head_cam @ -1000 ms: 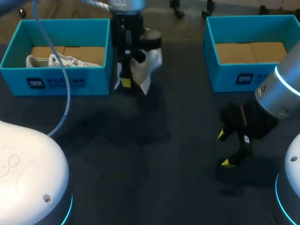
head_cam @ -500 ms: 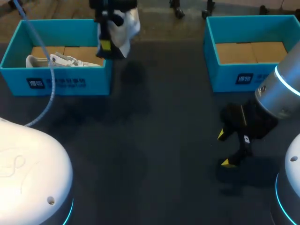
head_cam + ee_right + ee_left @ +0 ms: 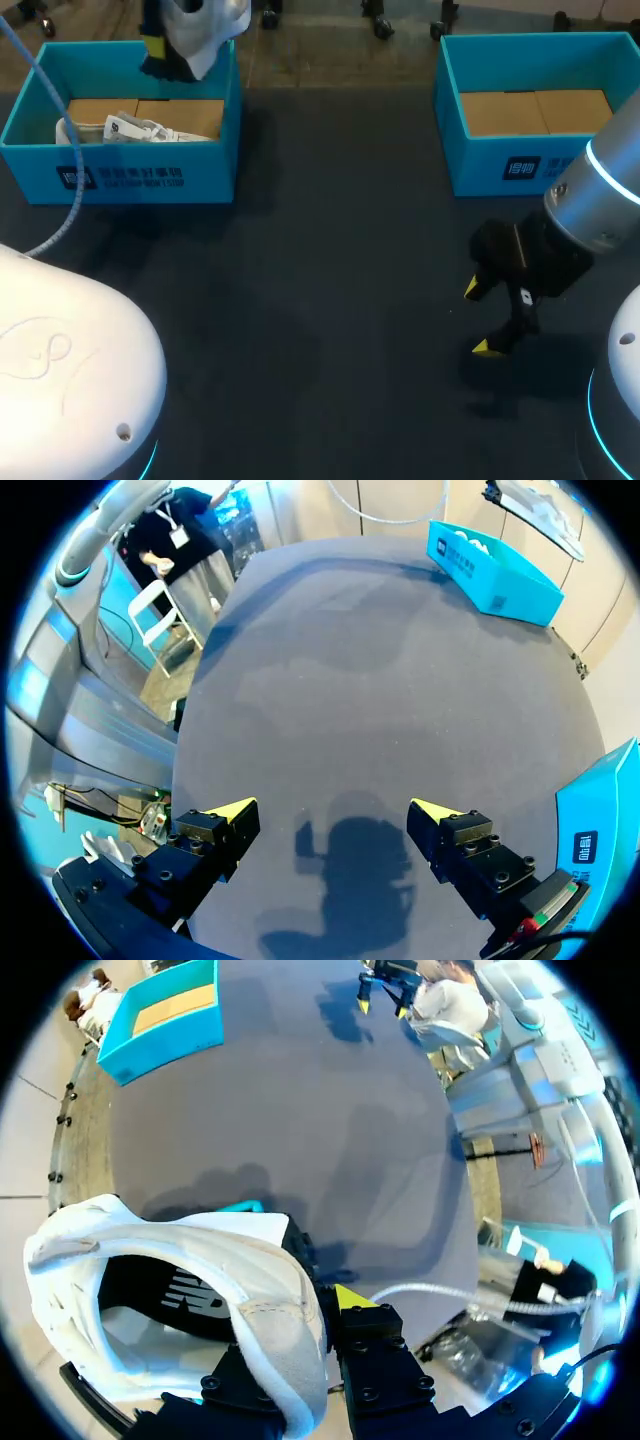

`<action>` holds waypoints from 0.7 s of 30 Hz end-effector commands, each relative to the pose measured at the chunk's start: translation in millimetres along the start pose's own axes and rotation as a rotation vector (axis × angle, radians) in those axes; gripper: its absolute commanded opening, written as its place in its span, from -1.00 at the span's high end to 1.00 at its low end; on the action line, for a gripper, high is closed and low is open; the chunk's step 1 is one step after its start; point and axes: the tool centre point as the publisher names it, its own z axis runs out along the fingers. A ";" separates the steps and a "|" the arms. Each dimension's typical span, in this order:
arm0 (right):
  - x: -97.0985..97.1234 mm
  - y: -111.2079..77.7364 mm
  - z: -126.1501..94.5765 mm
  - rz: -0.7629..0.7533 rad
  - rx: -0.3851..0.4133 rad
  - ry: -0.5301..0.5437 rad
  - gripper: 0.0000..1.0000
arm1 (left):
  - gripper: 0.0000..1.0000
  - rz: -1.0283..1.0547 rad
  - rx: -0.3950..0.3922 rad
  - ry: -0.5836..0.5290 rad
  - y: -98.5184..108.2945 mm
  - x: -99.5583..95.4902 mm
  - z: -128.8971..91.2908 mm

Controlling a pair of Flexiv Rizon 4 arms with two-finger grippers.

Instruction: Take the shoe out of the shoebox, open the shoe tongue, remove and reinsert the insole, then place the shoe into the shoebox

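My left gripper (image 3: 165, 45) hangs over the back right corner of the left blue shoebox (image 3: 130, 178), shut on a white shoe (image 3: 205, 25). In the left wrist view the shoe (image 3: 190, 1260) hangs from the gripper (image 3: 305, 1335) by its heel collar, with its dark inside showing. A second white shoe (image 3: 125, 130) lies inside that box on brown card. My right gripper (image 3: 478, 318) stands open low over the table at the front right, nothing between its fingers; in the right wrist view this gripper (image 3: 335, 810) shows only dark mat between its yellow tips.
A second blue shoebox (image 3: 520, 165) with only brown card inside stands at the back right; its wall (image 3: 600, 820) is close beside my right gripper. A blue cable (image 3: 70, 150) hangs from my left arm across the left box. The dark mat (image 3: 330, 260) covers the table.
My left arm has carried the white shoe up and to the left, from beside the left box's right wall to above its back corner. The right arm has not moved.
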 end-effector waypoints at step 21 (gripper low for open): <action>0.5 0.0 1.0 -0.001 0.002 -0.001 -1.00 | 1.00 0.352 -0.061 -0.067 92.4 -28.0 -5.6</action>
